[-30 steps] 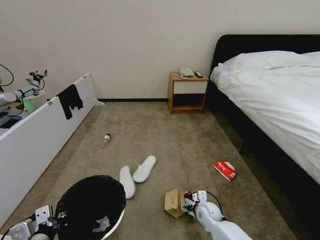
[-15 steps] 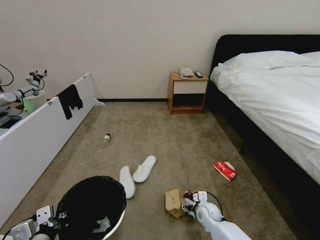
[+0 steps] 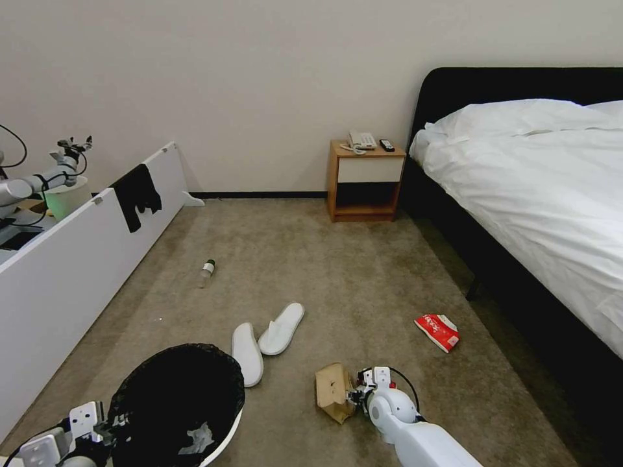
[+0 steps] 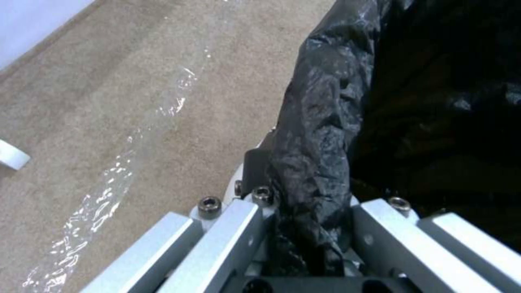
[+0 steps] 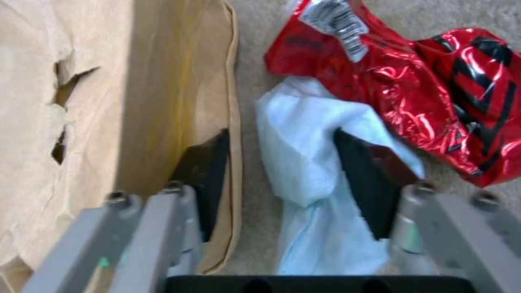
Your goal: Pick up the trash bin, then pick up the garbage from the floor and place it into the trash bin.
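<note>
No text can be read anywhere. The red wrapper (image 5: 434, 101) carries a white patch with a barcode (image 5: 339, 22) and black marks, but no digits or letters can be made out. The red packet (image 3: 438, 331) on the floor bears white print too small to read. The phone (image 3: 361, 141) on the nightstand (image 3: 365, 181) shows no legible keys or label. The paper bag (image 5: 81, 122) is plain brown, without print.
</note>
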Available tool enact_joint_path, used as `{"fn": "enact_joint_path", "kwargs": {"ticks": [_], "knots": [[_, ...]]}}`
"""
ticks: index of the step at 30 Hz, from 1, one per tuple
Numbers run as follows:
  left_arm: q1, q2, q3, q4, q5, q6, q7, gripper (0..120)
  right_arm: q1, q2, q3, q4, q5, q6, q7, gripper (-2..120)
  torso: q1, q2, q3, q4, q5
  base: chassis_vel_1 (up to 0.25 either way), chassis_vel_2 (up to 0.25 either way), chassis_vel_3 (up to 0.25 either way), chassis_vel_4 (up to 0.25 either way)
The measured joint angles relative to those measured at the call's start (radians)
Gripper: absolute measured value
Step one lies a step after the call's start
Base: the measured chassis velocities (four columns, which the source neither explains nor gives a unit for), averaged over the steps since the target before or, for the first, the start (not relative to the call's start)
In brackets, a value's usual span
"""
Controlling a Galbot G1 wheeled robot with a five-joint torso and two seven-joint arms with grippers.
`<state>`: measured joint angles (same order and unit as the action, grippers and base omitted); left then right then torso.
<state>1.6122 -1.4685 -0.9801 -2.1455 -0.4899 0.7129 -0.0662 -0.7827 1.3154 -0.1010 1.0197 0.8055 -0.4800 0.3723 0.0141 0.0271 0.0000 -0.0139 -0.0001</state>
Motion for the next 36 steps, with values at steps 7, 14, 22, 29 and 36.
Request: {"fn": "enact_joint_path", "kwargs": {"ticks": [7,14,22,29,36], "knots": [[0.001,-0.004,0.007,0.004,0.005,-0.003,0.001,2,-0.006,0.000,0.023,-0.038,-0.030,0.013,-0.015,24,0.000,0.000,0.000,0.0001,0.0002,0.000,0.000,0.000,0.000],[-0.001,-0.010,0.016,0.007,0.013,-0.004,0.002,2,-0.013,-0.003,0.038,-0.054,-0.046,0.019,-0.019,20,0.000,0.000,0.000,0.0003,0.0004,0.000,0.000,0.000,0.000],[0.000,-0.011,0.018,0.009,0.017,-0.008,0.002,2,-0.033,-0.015,0.043,-0.038,-0.047,0.022,-0.021,1,0.000,0.000,0.000,0.0001,0.0001,0.000,0.000,0.000,0.000],[-0.003,-0.013,0.021,0.010,0.019,-0.009,0.003,2,-0.107,-0.096,0.046,0.136,0.031,0.004,0.010,0,0.000,0.000,0.000,-0.0003,0.0002,0.000,0.000,0.000,0.000],[-0.007,-0.013,0.026,0.008,0.020,-0.009,0.003,2,-0.160,-0.213,0.057,0.316,0.098,-0.007,0.050,0,0.000,0.000,0.000,-0.0002,0.0002,0.000,0.000,0.000,0.000]]}}
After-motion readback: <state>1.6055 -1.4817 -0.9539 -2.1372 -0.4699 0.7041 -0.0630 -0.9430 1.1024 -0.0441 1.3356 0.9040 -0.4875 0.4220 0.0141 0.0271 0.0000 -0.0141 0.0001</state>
